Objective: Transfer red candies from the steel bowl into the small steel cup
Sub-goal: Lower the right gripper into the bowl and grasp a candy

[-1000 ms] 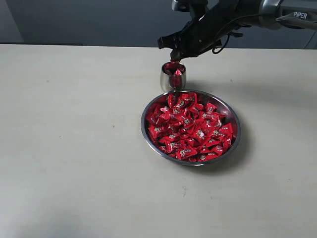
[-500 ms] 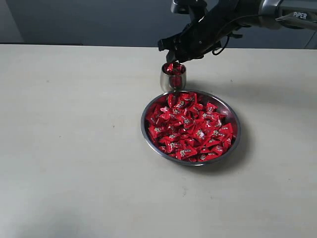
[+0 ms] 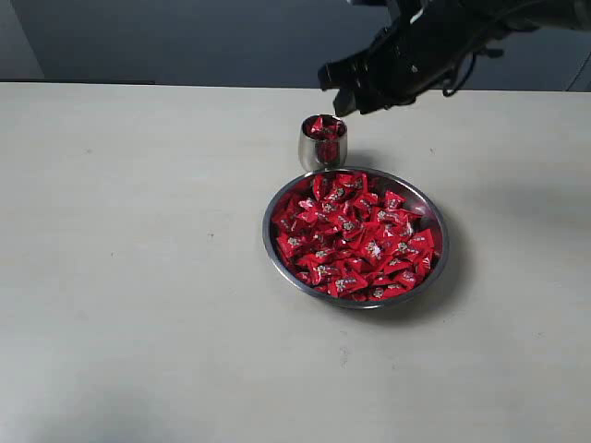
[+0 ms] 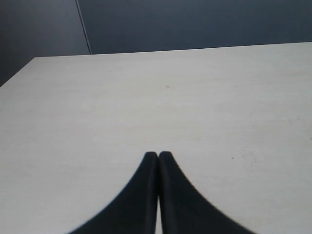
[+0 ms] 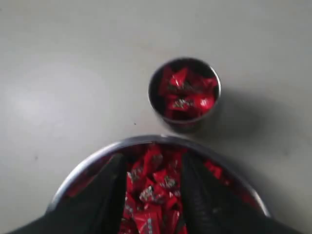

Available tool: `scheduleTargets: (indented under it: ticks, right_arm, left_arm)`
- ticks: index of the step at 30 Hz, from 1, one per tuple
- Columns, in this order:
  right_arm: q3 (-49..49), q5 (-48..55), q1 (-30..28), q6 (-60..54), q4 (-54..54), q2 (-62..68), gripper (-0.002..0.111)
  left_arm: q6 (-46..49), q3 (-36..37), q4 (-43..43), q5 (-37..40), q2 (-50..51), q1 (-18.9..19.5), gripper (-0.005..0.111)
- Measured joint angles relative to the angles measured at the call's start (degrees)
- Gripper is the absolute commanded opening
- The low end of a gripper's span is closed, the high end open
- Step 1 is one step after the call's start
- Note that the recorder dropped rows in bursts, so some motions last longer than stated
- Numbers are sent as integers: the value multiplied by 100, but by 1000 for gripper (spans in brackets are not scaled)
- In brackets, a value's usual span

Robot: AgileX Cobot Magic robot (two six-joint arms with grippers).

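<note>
The steel bowl [image 3: 269, 224] sits mid-table, heaped with red candies [image 3: 355, 238]. Just behind it stands the small steel cup [image 3: 314, 155], with a few red candies [image 3: 325, 126] piled to its rim. My right gripper [image 3: 340, 92] hovers above and slightly right of the cup, open and holding nothing. In the right wrist view its fingers [image 5: 113, 187] stand apart over the bowl's candies [image 5: 157, 183], with the bowl's rim [image 5: 146, 140] and the cup [image 5: 181, 127] beyond them. My left gripper [image 4: 158, 156] is shut and empty over bare table; it does not show in the exterior view.
The pale tabletop [image 3: 138, 258] spreads wide to the left and in front of the bowl. A dark wall [image 3: 185, 37] runs behind the table's far edge.
My right gripper opened over the cup, and the candy it held now lies in the cup. The gripper then rose up and to the right, away from the cup.
</note>
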Motion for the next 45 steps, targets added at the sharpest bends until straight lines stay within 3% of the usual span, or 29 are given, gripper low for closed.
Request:
scheduleTargets:
  ticks: [4,9,27,45]
  right_arm:
    - [932,-338,0,0,11,-360,37]
    - [1251,-236,15,0,11,-376,37]
    - [760,-140,446,-9,-138,669,37]
    - [425,537,508,-86,-837,1073,37]
  left_arm:
    - [0,0,0,0,0,0,0]
    - [0,0,0,0,0,0,0]
    - [0,0,0,0,0,0,0]
    - [0,0,0,0,0,0,0]
